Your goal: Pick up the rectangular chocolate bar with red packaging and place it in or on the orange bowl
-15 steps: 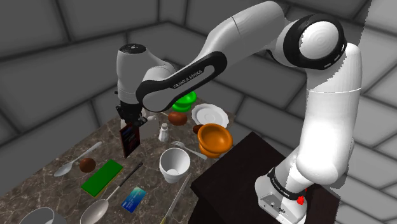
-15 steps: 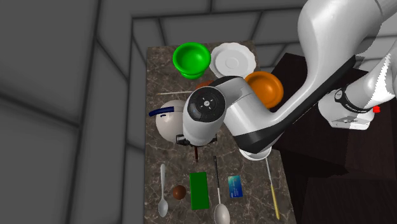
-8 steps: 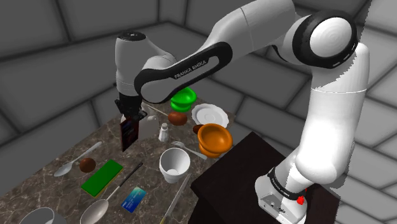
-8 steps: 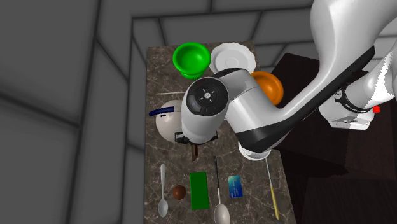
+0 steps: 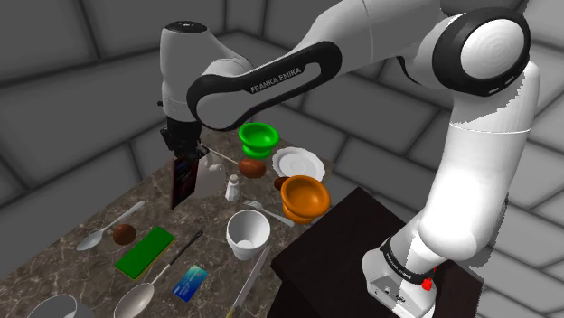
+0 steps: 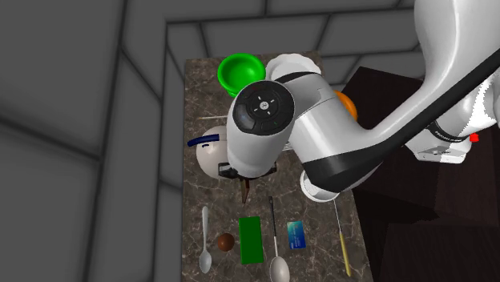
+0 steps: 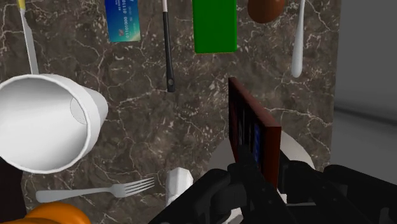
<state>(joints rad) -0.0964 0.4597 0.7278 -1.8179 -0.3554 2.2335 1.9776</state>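
Grey tiled walls close in a dark marble table (image 5: 212,217) strewn with tableware. In the shoulder view we see the gripper (image 5: 184,155) pointing down above the table's middle. Its 2 fingers are clamped on the top end of the chocolate bar (image 5: 183,181), which hangs upright, clear of the surface, dark-faced with a red rim. The orange bowl (image 5: 305,197) sits at the table edge next to the stand (image 5: 343,244), well apart from the bar. A white cup (image 5: 248,233) stands just beside the bowl, and a white plate (image 5: 298,163) and a green bowl (image 5: 258,137) lie toward the far corner. A green slab (image 5: 145,250) and a blue card (image 5: 190,283) lie toward the table's near end.

In the second exterior view we look almost straight down. The chocolate bar (image 6: 246,191) pokes out from under the arm's wrist, over the middle of the table (image 6: 180,200). The orange bowl (image 6: 348,105) shows as a sliver at the table edge by the stand, behind the arm. The green bowl (image 6: 240,72) is at the far end.

In the wrist view the gripper (image 7: 264,178) clasps the chocolate bar (image 7: 251,137) edge-on, 1 finger on each side. The bar's red rim frames a dark face with blue marks. Past it we see marble, the white cup (image 7: 44,124) on its side of the gripper, a fork (image 7: 102,191) beside that cup, and the orange bowl (image 7: 54,213) just beyond the fork.
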